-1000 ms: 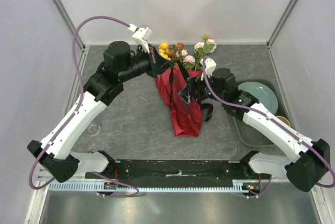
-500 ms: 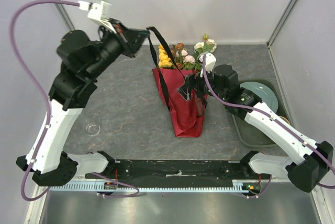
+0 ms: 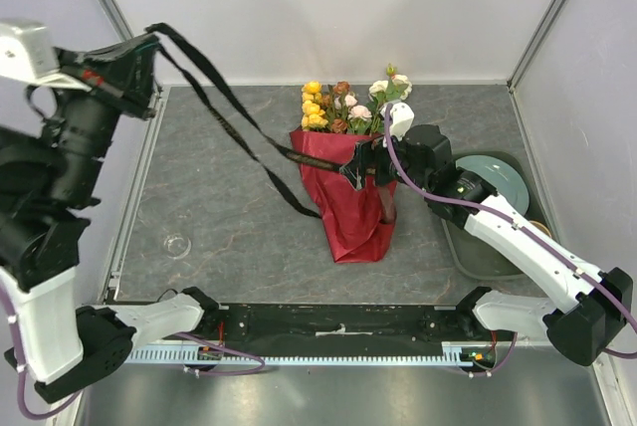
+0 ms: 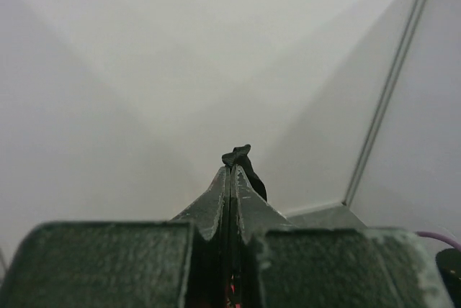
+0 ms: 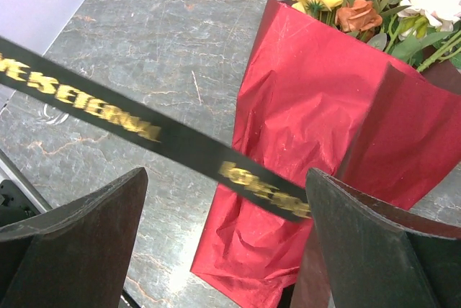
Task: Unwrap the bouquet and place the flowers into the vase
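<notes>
Ribbon [image 5: 144, 132] clamped taut in the left tool [image 3: 147, 45] may drag the bouquet [image 3: 348, 202] along the worktop if snagged, since the right tool [image 3: 360, 165] gapes apart, holding nothing.

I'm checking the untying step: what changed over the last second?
The left end effector, shut on the black ribbon, swung up and far left, drawing it out long from the bouquet. The right end effector stayed open over the bouquet; bouquet and vase stayed put.
</notes>
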Tool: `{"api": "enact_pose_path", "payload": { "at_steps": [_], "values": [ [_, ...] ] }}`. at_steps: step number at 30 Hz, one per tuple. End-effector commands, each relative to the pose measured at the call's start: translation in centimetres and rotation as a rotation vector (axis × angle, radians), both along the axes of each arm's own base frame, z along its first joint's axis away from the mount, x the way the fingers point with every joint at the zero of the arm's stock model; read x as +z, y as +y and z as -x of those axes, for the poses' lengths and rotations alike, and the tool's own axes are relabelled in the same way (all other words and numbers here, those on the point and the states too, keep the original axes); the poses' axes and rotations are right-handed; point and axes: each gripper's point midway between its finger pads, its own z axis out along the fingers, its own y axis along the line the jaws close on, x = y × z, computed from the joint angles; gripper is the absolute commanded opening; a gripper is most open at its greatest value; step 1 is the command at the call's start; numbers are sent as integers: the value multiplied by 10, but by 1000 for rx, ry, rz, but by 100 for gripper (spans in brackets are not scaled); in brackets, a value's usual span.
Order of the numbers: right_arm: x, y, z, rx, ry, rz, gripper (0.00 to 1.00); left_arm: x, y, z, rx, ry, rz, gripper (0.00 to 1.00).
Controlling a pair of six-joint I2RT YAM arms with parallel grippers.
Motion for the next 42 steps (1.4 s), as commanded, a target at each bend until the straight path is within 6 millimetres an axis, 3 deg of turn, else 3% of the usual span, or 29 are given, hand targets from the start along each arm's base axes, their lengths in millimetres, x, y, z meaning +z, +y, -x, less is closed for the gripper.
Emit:
{"api": "enact_pose_path", "payload": {
  "at_steps": [1,5,6,8,9,12,13,15,16,21,22,24,25,28,36,42],
  "values": [
    [7,1,-3,-14,-23,-16,98,14,38,7,181,-56,-79,2],
    [7,4,-5,-9,-19,-16,98,29,51,-10,320,-105,-105,2],
    [7,4,-5,-6,-18,-18,98,26,44,-27,347,-92,-131,2],
    [8,5,-5,-6,-18,-18,98,31,44,-43,409,-107,-148,2],
    [8,5,-5,-5,-17,-19,98,28,33,-62,415,-95,-175,2],
    [10,4,-5,-9,-22,-20,98,39,22,-77,419,-123,-181,2],
    [11,4,-5,-9,-25,-22,98,32,13,-97,424,-105,-202,2],
    [13,2,-4,-12,-28,-20,98,39,12,-106,430,-129,-182,2],
    [14,1,-3,-11,-31,-18,98,34,13,-122,452,-119,-193,2],
    [16,-4,-1,-19,-33,0,98,23,44,-160,590,-91,-152,2],
    [16,-4,0,-17,-30,1,98,20,62,-166,647,-80,-143,2],
    [16,-5,2,-16,-27,3,98,10,77,-181,687,-57,-126,2],
    [15,-7,3,-18,-20,6,98,8,98,-186,736,-51,-113,2],
    [13,-12,6,-25,-12,25,98,3,127,-198,779,-43,-103,2],
    [4,-16,7,-42,10,53,98,-9,161,-201,885,-24,-164,2],
    [-1,-8,4,-24,39,48,98,-28,167,-202,925,-19,-230,2]
  ]
}}
